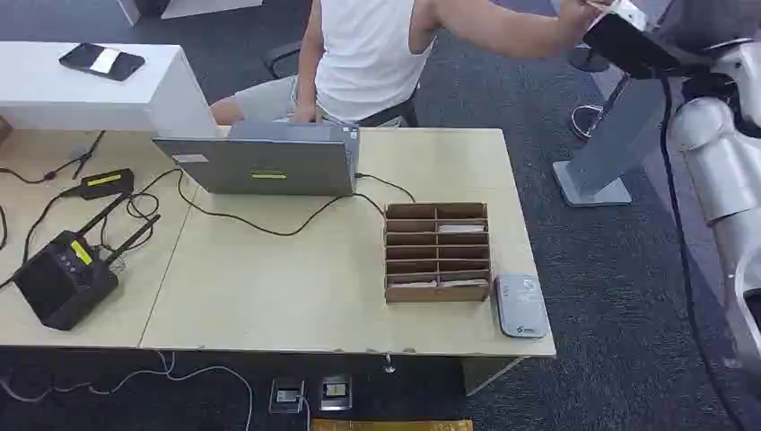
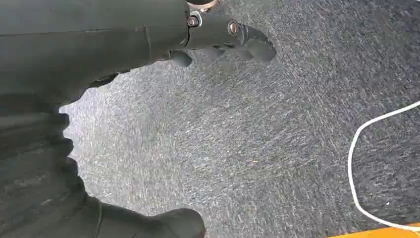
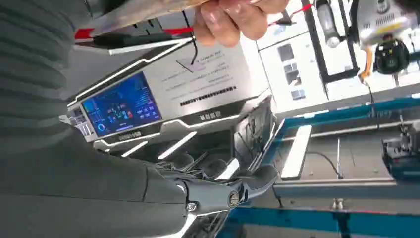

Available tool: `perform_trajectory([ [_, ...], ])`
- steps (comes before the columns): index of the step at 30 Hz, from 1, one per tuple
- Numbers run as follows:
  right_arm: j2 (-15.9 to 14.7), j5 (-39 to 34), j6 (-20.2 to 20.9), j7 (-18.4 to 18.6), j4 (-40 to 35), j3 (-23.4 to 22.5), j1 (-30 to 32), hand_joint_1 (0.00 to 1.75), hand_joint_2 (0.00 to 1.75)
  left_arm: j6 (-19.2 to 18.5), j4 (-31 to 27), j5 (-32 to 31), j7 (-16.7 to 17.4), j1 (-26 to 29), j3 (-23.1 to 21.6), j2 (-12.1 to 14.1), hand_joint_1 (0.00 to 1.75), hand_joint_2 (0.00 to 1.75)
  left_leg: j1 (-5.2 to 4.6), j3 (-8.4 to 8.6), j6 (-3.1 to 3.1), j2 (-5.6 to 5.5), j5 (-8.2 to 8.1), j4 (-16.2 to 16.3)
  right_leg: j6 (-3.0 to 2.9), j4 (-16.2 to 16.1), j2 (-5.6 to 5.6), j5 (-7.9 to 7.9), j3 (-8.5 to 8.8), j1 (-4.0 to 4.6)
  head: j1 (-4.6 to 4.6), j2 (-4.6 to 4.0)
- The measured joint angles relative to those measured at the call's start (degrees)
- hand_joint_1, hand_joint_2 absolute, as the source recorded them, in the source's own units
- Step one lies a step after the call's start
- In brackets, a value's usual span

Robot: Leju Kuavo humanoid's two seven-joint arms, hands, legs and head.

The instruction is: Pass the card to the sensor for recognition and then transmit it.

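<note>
The right hand [image 1: 628,40] is raised at the top right of the head view, off past the worktop's [image 1: 296,287] right edge, meeting a seated person's hand [image 1: 588,11] with something white between them, maybe the card; can't tell who holds it or how the fingers sit. The right wrist view shows the person's fingers [image 3: 237,20] near a lit screen panel [image 3: 121,106]. The card sensor [image 1: 521,305] lies at the worktop's front right corner, just beside the cardboard sorter box [image 1: 437,251]. A laptop [image 1: 269,162] sits along the back edge. Bare worktop in front of it. The left hand [image 2: 223,39] hangs over grey carpet [image 2: 247,139], fingers loosely curled, holding nothing.
</note>
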Motion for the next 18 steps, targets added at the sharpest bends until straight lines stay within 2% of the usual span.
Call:
perform_trajectory([
  [10,0.3,0.2,1.7,2.1,-1.0,3.4,1.5,0.0,1.75,-0.5,0.0,-1.2,0.0,-0.2,-0.2,0.5,0.0,1.75,0.0,-0.02,0.0,0.1,0.0,0.0,0.0,0.0,0.11,0.0,-0.09,0.0,0.0,0.0],
  [11,0.3,0.2,2.0,2.2,-1.1,3.5,1.6,0.05,1.75,-0.5,0.0,-1.4,0.0,-0.3,-0.3,0.5,0.0,1.75,0.0,-0.03,0.0,0.12,0.0,0.0,0.0,0.0,0.13,0.0,-0.11,0.0,0.0,0.0],
  [12,0.3,0.2,2.2,2.4,-1.1,3.6,1.6,0.37,1.75,-0.5,0.0,-1.4,0.0,-0.4,-0.4,0.5,0.0,1.75,0.0,-0.03,0.0,0.13,0.0,0.0,0.0,0.0,0.14,0.0,-0.12,0.0,-0.02,0.0],
  [13,0.3,0.1,2.6,2.5,-1.1,3.7,1.6,1.64,1.75,-0.5,0.0,-1.6,0.0,-0.4,-0.5,0.5,0.0,1.75,0.0,-0.03,0.0,0.13,0.0,0.0,0.0,0.0,0.15,0.0,-0.12,0.0,0.0,0.0],
  [14,0.2,0.0,2.9,2.7,-1.1,3.8,1.6,1.75,1.75,-0.5,0.0,-1.7,0.0,-0.5,-0.5,0.5,0.0,1.75,0.0,-0.03,0.0,0.15,0.0,0.0,0.0,0.0,0.16,0.0,-0.12,0.0,-0.02,0.0],
  [18,-0.1,-0.7,4.2,3.1,-2.0,4.0,2.3,1.75,1.75,-1.0,0.0,-2.0,0.0,-0.7,-0.6,0.5,0.0,1.75,0.0,-0.02,0.0,0.21,0.0,0.0,0.0,0.0,0.22,0.01,-0.14,0.0,0.0,0.0],
])
